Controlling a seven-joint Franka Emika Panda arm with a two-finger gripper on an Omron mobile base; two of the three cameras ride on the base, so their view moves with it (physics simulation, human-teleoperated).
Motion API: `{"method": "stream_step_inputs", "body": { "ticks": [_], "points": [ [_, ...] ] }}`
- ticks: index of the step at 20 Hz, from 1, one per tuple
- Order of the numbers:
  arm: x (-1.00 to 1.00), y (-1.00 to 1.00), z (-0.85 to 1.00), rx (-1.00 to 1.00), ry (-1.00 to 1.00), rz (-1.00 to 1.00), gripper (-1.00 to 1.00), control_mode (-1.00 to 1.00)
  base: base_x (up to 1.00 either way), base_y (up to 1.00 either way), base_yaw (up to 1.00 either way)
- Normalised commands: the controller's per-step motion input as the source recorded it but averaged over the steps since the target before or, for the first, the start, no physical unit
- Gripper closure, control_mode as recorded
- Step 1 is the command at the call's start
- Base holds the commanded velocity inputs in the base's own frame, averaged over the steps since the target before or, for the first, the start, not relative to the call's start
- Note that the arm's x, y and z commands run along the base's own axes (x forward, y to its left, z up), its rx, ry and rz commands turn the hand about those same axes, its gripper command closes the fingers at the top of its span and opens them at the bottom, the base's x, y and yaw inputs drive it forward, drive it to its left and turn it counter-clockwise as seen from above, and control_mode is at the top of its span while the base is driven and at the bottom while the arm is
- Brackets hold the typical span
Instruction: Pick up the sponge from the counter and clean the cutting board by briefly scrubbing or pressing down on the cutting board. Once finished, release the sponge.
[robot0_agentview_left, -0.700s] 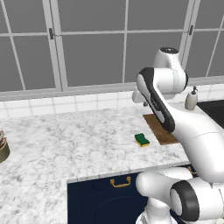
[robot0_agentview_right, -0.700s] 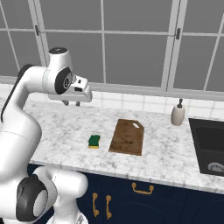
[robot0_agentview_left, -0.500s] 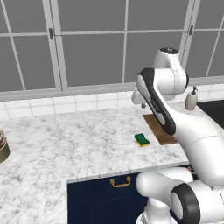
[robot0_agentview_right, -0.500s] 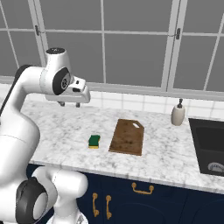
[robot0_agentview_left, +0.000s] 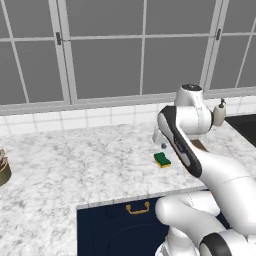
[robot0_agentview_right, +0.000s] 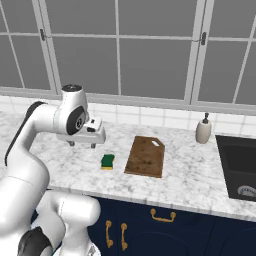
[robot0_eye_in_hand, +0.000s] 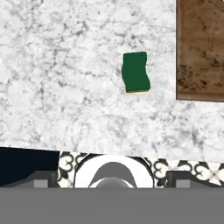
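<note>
Starting far left in the right base view: gripper (robot0_agentview_right: 82, 144) hanging above the counter (robot0_agentview_right: 65, 150), fingers spread apart, nothing between them. Next over, the sponge (robot0_agentview_right: 107, 161), green side up, flat on the marble near the front edge, lower and to the right of the gripper, not touching it. Just beside that, the cutting board (robot0_agentview_right: 145, 156), brown wood, bare on top, a small gap separating it from the sponge. Further right, a soap dispenser (robot0_agentview_right: 203, 130) by the tiled wall, then the dark sink (robot0_agentview_right: 240, 170). From the hand view: sponge (robot0_eye_in_hand: 135, 72) left of the board's edge (robot0_eye_in_hand: 200, 52).
</note>
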Motion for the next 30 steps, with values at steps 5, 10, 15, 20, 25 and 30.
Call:
{"method": "stream_step_inputs", "body": {
  "ticks": [5, 10, 15, 20, 25, 30],
  "points": [
    [0.54, -0.32, -0.34, 0.01, 0.09, 0.05, -1.00, -1.00, 0.00, 0.00, 0.00],
    [0.25, -0.03, -0.43, 0.00, 0.00, 0.03, -1.00, -1.00, 0.00, 0.00, 0.00],
    [0.33, 0.00, -0.54, 0.00, 0.00, 0.00, -1.00, -1.00, 0.00, 0.00, 0.00],
    [0.40, -0.06, -0.46, 0.00, 0.00, 0.01, -1.00, -1.00, 0.00, 0.00, 0.00],
    [0.33, -0.04, -0.40, 0.00, 0.00, 0.00, -1.00, -1.00, 0.00, 0.00, 0.00],
    [0.28, -0.15, -0.31, 0.00, 0.00, 0.00, -1.00, -1.00, 0.00, 0.00, 0.00]
  ]
}}
